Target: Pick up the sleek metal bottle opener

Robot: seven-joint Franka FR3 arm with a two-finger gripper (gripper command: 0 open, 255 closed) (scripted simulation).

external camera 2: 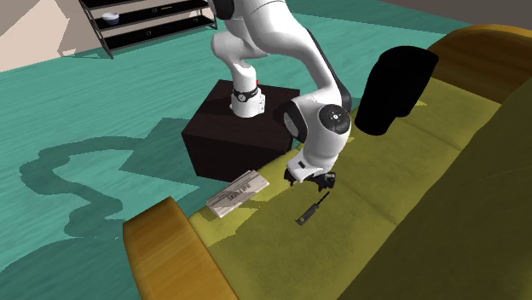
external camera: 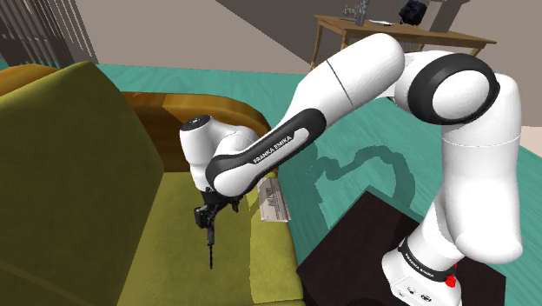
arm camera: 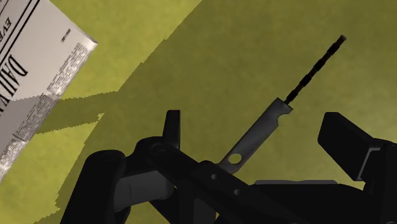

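Note:
The bottle opener (arm camera: 256,137) is a slim dark tool with a grey metal blade, a hole in it, and a thin dark spiral tip. It lies on the olive-green sofa seat (external camera 2: 358,183). My gripper (arm camera: 261,137) is open and low over it, one finger (arm camera: 172,127) on each side of the opener's body, neither clasping it. The spiral tip points away beyond the fingertips. In the shoulder view the gripper (external camera: 207,217) hangs just above the opener (external camera: 208,249). In the second exterior view the opener (external camera 2: 311,210) lies just below the gripper (external camera 2: 317,181).
A folded newspaper (external camera 2: 237,193) lies on the seat beside the gripper, near the sofa's front edge. A brown sofa arm (external camera 2: 170,247) and the tall backrest (external camera: 69,174) bound the seat. A black shape (external camera 2: 396,89) rests on the cushions further along. The dark stand (external camera 2: 239,128) sits on teal floor.

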